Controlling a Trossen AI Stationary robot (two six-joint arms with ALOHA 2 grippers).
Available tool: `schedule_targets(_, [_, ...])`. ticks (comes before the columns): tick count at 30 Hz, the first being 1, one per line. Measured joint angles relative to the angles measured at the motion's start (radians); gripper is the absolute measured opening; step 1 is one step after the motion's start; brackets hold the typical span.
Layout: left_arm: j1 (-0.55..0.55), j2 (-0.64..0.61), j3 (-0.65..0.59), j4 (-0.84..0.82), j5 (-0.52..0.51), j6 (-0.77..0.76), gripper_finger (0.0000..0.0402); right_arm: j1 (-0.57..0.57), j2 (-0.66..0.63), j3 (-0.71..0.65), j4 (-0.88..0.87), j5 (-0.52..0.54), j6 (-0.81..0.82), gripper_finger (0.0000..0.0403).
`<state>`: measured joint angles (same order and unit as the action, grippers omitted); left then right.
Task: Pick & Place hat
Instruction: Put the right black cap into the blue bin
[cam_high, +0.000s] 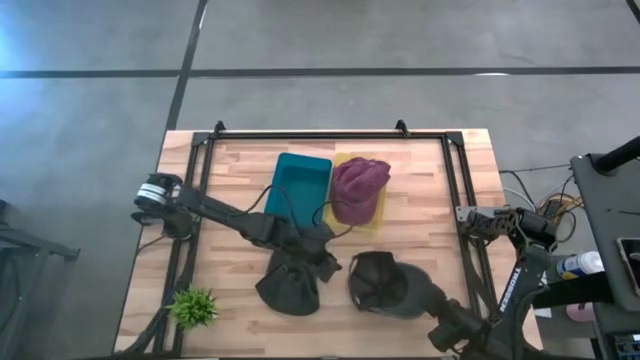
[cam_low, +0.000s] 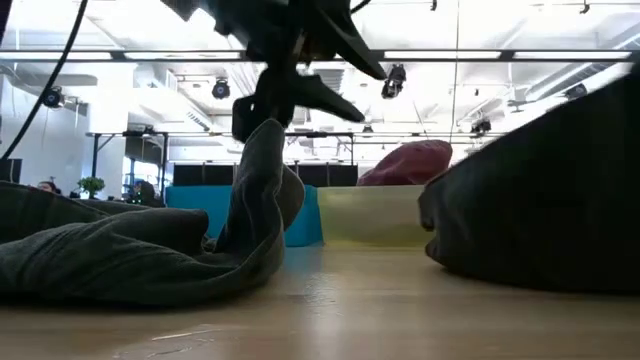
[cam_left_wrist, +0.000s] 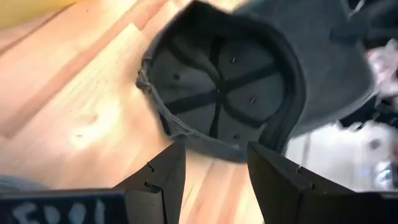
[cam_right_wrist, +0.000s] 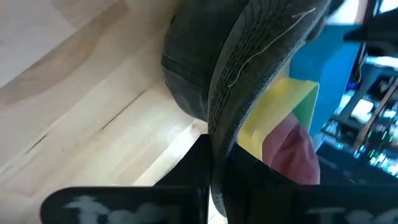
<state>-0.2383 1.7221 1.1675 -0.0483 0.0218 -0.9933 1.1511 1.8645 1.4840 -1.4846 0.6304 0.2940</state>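
1. At the table's front left corner we see, only in the high view, a small green plant (cam_high: 194, 306) on the wooden table (cam_high: 420, 215).
2. Next to the right lies a dark fabric hat (cam_high: 288, 290), crumpled. The low view shows one part of this soft cloth lifted up (cam_low: 262, 190) under the left gripper (cam_high: 322, 252), a thing the top camera does not show; we cannot tell if the fingers really hold it there.
3. In the left wrist view the left gripper's fingers (cam_left_wrist: 163, 180) stand apart with bare wood between them, and past them lies the gray cap.
4. Behind, a teal bin (cam_high: 300, 185) looks empty from above. Just beside it a yellow bin (cam_high: 376, 218) holds a maroon hat (cam_high: 358, 186), rounded and soft.
5. Further right the gray cap (cam_high: 385, 282) lies upside down at the front centre of the table. The left wrist view shows its inside, with dark seam tapes crossing like a star (cam_left_wrist: 219, 87).
6. The right gripper (cam_high: 432, 298) is at the cap's brim. The right wrist view shows the stitched brim (cam_right_wrist: 249, 68) clamped between the fingers, which are pressed together on it.
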Motion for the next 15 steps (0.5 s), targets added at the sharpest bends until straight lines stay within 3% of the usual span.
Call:
schedule_targets(3, [0.008, 0.009, -0.042, 0.086, -0.024, -0.048, 0.0163, 0.001, 0.000, -0.004, 0.041, 0.000, -0.063, 0.0014])
schedule_targets(10, [0.031, 0.093, -0.013, 0.043, -0.039, -0.057, 0.0163, 0.001, -0.001, -0.015, 0.126, 0.015, -0.180, 0.0014])
schedule_targets(15, [0.029, 0.199, 0.076, -0.028, 0.062, -0.056, 0.0163, -0.011, -0.001, -0.017, 0.131, 0.061, -0.166, 0.0014])
